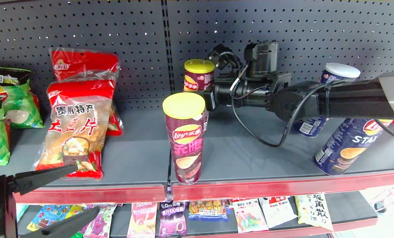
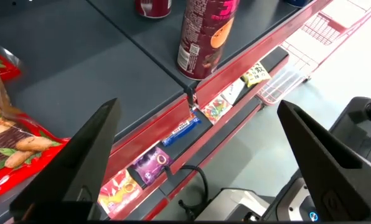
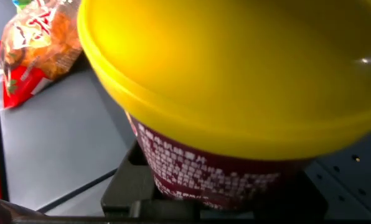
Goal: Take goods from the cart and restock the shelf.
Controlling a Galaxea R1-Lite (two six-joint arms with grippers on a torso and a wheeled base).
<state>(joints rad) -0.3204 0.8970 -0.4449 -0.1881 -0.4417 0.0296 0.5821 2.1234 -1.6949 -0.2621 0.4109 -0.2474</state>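
At seven o'clock of the front can [image 1: 185,138] our left gripper [image 1: 86,188] hangs wide, empty. At its one o'clock our right gripper [image 1: 207,98] grips the rear can [image 1: 198,76], upright over the shelf [image 1: 134,155]. We judge this the placing step; next, release cleanly.

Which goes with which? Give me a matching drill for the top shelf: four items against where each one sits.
Items:
1. front maroon can
2. rear maroon can
3. front red snack bag
4. white-lidded blue can

Places:
A. gripped by the right gripper
B. left part of the shelf
C. upright at the shelf's front edge, in the middle
D. at the back, on the right side of the shelf

Pairs: 1-C, 2-A, 3-B, 4-D
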